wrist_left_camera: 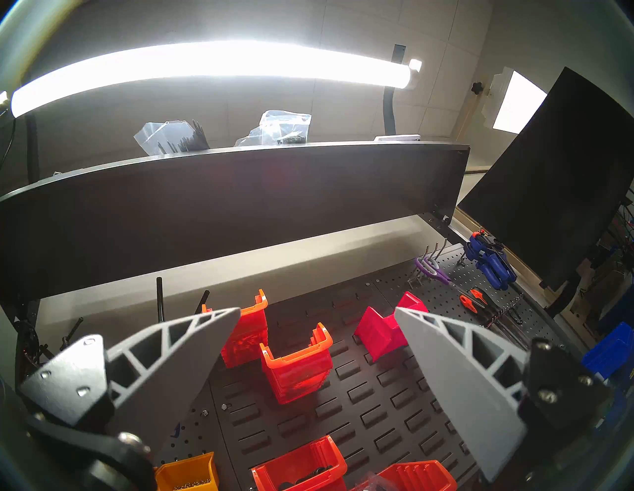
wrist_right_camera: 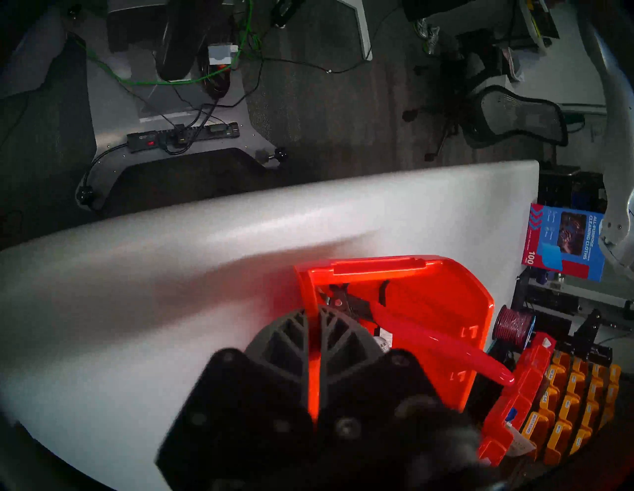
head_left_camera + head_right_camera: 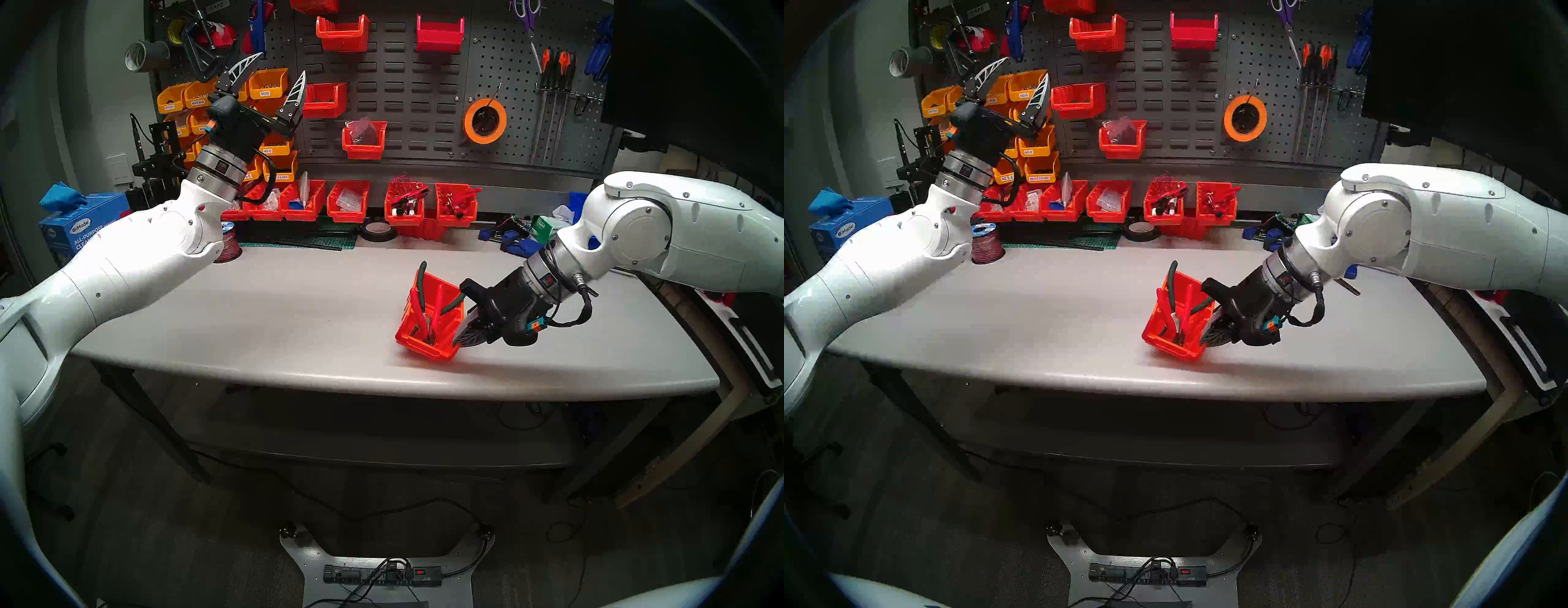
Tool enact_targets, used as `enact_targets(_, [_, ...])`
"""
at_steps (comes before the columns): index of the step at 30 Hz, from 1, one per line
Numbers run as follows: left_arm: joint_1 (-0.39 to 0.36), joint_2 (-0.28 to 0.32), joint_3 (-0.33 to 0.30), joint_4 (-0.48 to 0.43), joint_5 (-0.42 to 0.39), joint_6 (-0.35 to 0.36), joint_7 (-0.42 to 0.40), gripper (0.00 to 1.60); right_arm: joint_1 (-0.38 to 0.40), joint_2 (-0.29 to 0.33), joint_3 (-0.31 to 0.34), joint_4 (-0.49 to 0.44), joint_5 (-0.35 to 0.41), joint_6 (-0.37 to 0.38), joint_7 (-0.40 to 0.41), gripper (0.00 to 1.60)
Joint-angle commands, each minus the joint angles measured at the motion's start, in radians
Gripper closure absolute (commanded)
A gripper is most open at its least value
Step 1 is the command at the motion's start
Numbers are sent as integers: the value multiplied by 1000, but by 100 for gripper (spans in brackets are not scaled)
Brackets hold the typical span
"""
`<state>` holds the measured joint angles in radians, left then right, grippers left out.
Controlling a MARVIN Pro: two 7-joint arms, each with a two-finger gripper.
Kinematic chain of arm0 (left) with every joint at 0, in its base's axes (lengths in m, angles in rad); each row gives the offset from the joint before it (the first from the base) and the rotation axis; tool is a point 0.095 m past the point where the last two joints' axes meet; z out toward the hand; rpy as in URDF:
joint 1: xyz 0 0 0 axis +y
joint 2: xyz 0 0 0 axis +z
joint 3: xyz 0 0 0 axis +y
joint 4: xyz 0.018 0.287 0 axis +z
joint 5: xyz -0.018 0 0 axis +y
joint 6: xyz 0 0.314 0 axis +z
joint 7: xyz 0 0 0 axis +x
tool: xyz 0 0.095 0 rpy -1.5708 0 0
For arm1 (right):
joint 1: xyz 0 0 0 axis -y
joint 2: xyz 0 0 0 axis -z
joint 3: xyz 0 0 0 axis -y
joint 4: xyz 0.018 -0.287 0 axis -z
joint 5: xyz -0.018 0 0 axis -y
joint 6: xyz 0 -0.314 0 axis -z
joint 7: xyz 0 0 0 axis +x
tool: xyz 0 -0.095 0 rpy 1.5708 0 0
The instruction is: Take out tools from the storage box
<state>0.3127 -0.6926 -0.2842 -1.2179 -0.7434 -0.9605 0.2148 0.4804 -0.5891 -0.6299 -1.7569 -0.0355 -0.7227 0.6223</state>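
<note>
**Still loaded: box tilted in the right gripper, both tools inside**

Right now the right gripper (image 3: 460, 335) is clamping the near right wall of the storage box (image 3: 418, 339), one finger on either side of that wall, as the right wrist view is showing. The box is hanging tipped just above the grey table (image 3: 254, 305), toward its near edge and right of centre, its open top leaning back and to the left. Inside, the red-handled cutters (image 2: 429, 339) and the green-handled pliers (image 3: 450, 305) are standing jaws-down, handles poking above the rim. So nothing is coming out yet; both tools are remaining to be removed. Far off to the left, the left gripper (image 3: 271, 83) is hanging raised before the pegboard (image 3: 424, 110), fingers spread wide and carrying nothing.
</note>
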Motion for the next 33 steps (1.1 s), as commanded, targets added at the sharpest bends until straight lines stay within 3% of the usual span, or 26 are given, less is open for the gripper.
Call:
enact_targets(1, [-22,2,-14,-2,-1,1,2,0,-73,-107,27,108,-91,-86,-33,160])
enact_targets(4, [-22,2,-15,-2,-1,2,2,0,-81,-126,28,152,-122,-112,-63,160])
enact_targets(11, [-22,2,-15,-2,-1,2,3,0,-101,-150,66,226,-130,12,-126,160])
enact_targets(15, [-22,2,-15,-3,-1,2,3,0,-103,-172,80,266,-128,33,-140,160])
enact_targets(21, [-22,3,-15,-3,-1,2,3,0,-105,-189,88,302,-136,20,-149,160])
enact_targets(25, [-22,2,-15,-3,-1,2,3,0,-90,-195,88,337,-142,-57,-140,160])
enact_targets(28, [-22,2,-15,-3,-1,2,3,0,-85,-194,88,349,-150,-72,-138,160])
enact_targets(29, [-22,2,-15,-3,-1,2,3,0,-83,-193,89,358,-155,-82,-139,78])
enact_targets(31, [-22,2,-15,-3,-1,2,3,0,-82,-190,90,365,-157,-82,-140,3])
enact_targets(33, [-22,2,-15,-3,-1,2,3,0,-84,-184,92,368,-155,-75,-143,0])
